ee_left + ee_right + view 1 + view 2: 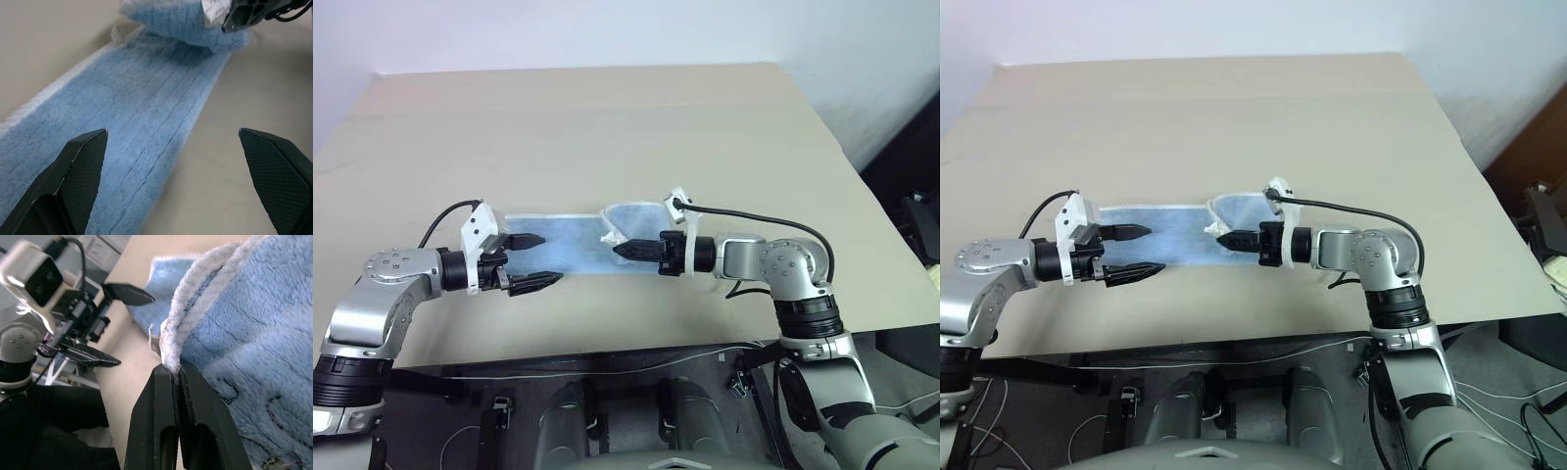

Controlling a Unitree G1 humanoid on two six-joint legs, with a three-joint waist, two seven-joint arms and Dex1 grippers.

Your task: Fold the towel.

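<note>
— Where do you see the towel (pixel 570 245) now?

— It lies as a long strip on the desk (pixel 607 127), between your two pincers. Your right pincer (pixel 619 249) is closed on the towel's whitish border and holds that end lifted and curled over the flat strip.

— And your left pincer (pixel 540 259)?

— It is wide open and holds nothing. It stands at the other end of the towel, one finger above the cloth, the other beside the towel's near edge.

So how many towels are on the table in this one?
1. The single light blue towel lies near the front edge of the table, between the open left gripper and the right gripper, which is shut on its lifted right end.
</note>
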